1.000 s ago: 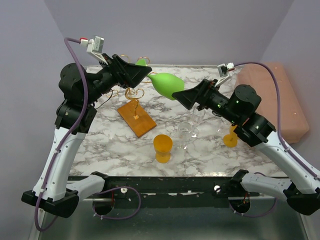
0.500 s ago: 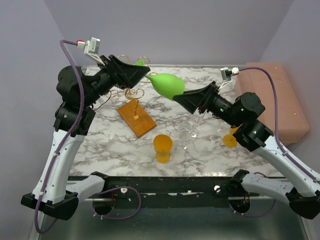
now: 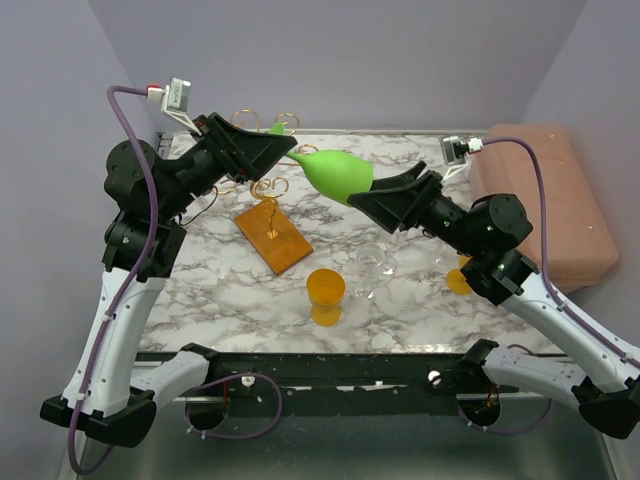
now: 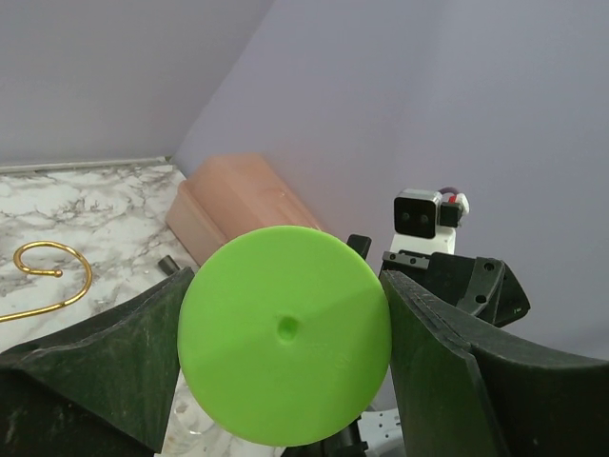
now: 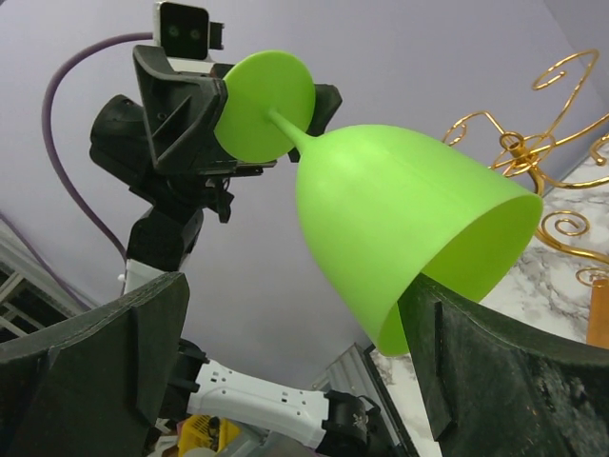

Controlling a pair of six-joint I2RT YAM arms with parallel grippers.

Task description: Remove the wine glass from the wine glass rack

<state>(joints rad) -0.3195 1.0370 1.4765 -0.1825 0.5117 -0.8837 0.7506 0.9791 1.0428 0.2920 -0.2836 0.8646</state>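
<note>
Wine glass (image 3: 335,172), green, lies aloft on its side, clear of the wine glass rack (image 3: 266,186), at 2 o'clock from its post. Left hand (image 3: 290,151) clamps the foot. Right hand (image 3: 356,198), fingers wide, straddles the bowl; contact uncertain. Over the last second the right hand has re-angled while the glass scarcely moved. Removal appears complete, and a handover above the table (image 3: 420,300) seems likely.
</note>
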